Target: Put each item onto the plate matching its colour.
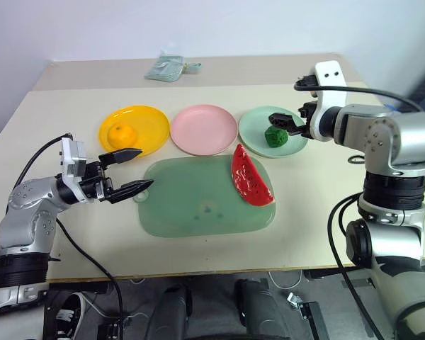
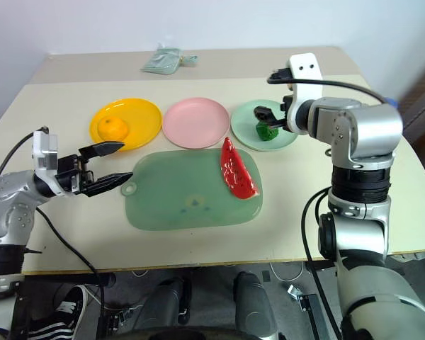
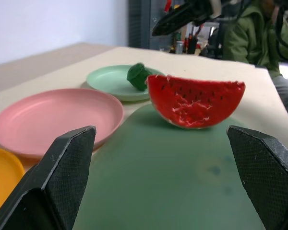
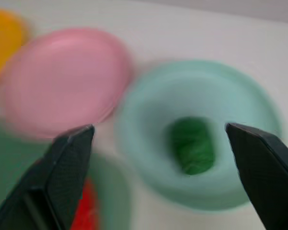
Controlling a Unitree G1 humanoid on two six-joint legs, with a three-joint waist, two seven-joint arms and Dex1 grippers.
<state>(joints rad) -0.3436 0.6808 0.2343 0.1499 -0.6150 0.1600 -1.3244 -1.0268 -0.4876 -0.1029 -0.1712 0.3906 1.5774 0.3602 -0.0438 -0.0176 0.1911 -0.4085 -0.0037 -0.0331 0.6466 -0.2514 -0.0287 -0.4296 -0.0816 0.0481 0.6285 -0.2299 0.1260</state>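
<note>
The orange fruit (image 1: 118, 134) lies on the yellow plate (image 1: 147, 123) at the left. The pink plate (image 1: 203, 128) in the middle holds nothing. On the mint green plate (image 1: 253, 126) rests the bumpy dark-green ball (image 1: 274, 136). My right gripper (image 1: 284, 121) hovers open just above that ball, with nothing between its fingers. The red watermelon wedge (image 1: 250, 176) lies on the right end of the translucent green mat (image 1: 198, 205). My left gripper (image 1: 131, 171) stands open at the mat's left edge, pointing across at the wedge (image 3: 196, 99).
A folded pale-green pouch (image 1: 167, 68) lies at the far back of the table. The table's front edge runs close below the mat. Bare tabletop lies to the left of the yellow plate and to the right of the mint plate.
</note>
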